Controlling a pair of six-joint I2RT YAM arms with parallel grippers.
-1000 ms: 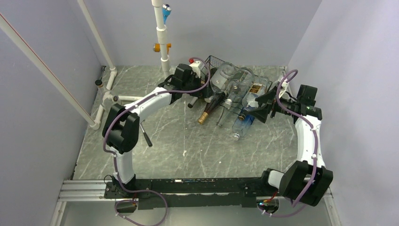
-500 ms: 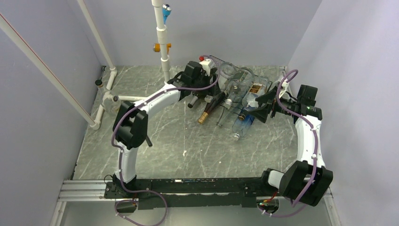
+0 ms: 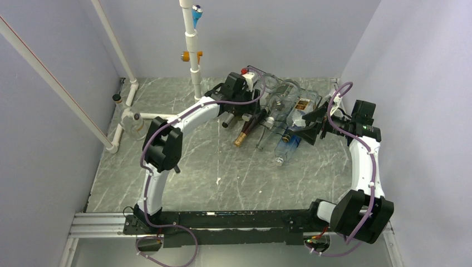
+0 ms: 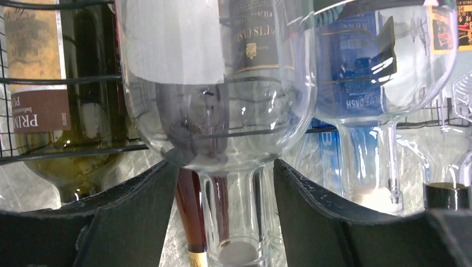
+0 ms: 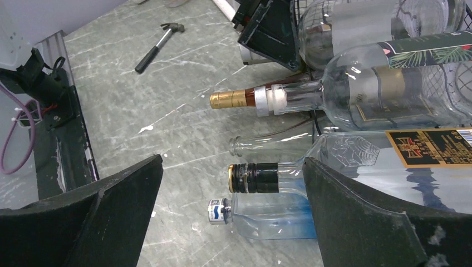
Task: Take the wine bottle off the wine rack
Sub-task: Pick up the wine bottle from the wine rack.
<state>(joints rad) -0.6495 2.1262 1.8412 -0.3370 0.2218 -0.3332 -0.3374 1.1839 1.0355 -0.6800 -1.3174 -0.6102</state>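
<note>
Several bottles lie on the black wire wine rack [image 4: 61,79] with their necks pointing out over the table. My left gripper [image 4: 225,178] [image 3: 250,92] stands open around the neck of a clear wine bottle [image 4: 222,100] with a white label. One finger [image 4: 133,222] is on each side of the neck, with small gaps to the glass. A dark bottle with a gold foil top [image 3: 247,129] lies just behind that neck. My right gripper [image 5: 231,217] [image 3: 305,129] is wide open and empty, beside a blue-tinted bottle [image 5: 278,214] and a black-capped one [image 5: 253,178].
A green bottle with a brown label [image 4: 55,111] lies left of the clear one. A hammer [image 5: 158,39] rests on the marble table by the left arm. A white pipe frame [image 3: 192,50] stands at the back left, and walls close in on both sides.
The left arm has reached a little further to the right, at the rack. Its jaws have narrowed around the clear bottle's neck. The right arm has not moved.
</note>
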